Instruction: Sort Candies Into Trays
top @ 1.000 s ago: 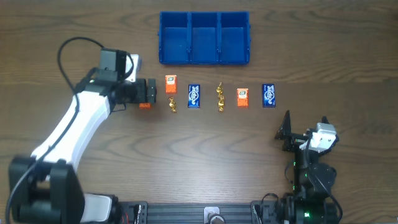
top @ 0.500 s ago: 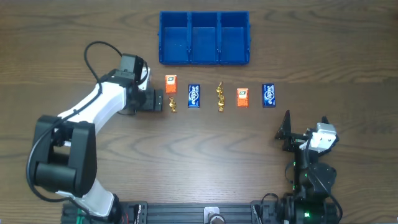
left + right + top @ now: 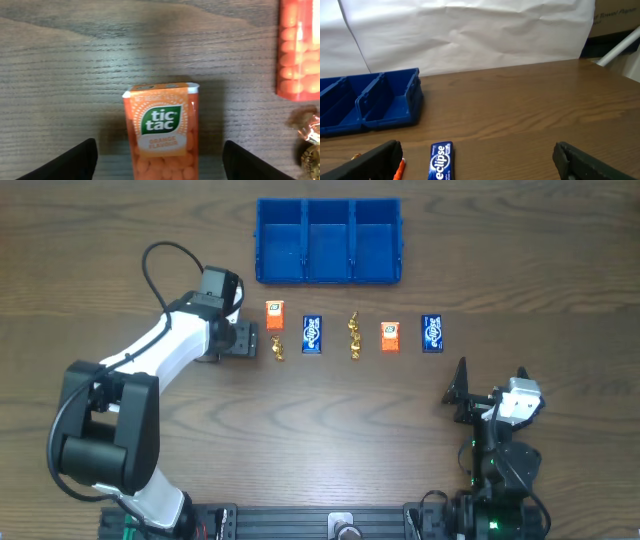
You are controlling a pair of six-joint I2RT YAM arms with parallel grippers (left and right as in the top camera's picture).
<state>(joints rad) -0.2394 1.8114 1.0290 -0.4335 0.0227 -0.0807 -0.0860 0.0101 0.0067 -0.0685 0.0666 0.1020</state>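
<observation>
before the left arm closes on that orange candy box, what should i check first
1. Left gripper open: ok, fingers spread wide.
2. Orange box centred between its fingers: ok, lying flat on the table.
3. Fingers low enough to catch the box: cannot tell.
4. Neighbours clear: ok, but the second orange box and a gold candy lie close beside one finger.
5. Blue tray ready: ok, all three compartments look empty.
6. Right gripper out of the way: ok, open, near its own base.
</observation>
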